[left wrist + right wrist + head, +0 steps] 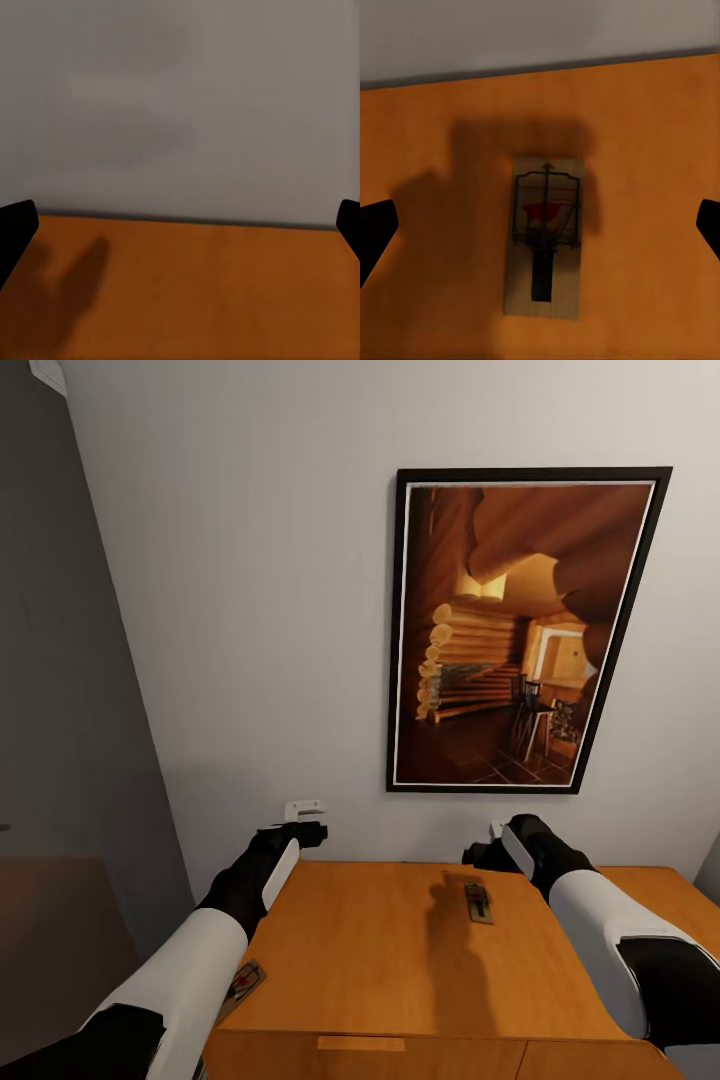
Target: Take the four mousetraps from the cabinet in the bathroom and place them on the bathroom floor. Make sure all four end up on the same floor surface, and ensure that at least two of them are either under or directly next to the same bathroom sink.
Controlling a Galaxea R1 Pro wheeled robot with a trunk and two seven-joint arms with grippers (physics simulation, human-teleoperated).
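The orange-brown cabinet (380, 950) stands right in front of me against the wall. One mousetrap (478, 903) lies flat on its top toward the back right, tan with dark wire and a red mark. The right wrist view looks straight down on this mousetrap (545, 236). My right gripper (488, 848) hovers open just above and behind it, with nothing between the fingers. A second mousetrap (243, 982) sits at the top's left edge, partly covered by my left forearm. My left gripper (305, 812) is open over the back left corner, close to the wall.
A framed picture of a log interior (525, 630) hangs on the white wall behind the cabinet. A grey wall (60, 690) closes in on the left. A wooden bar handle (360, 1044) shows on the cabinet front. More orange wood (650, 890) continues to the right.
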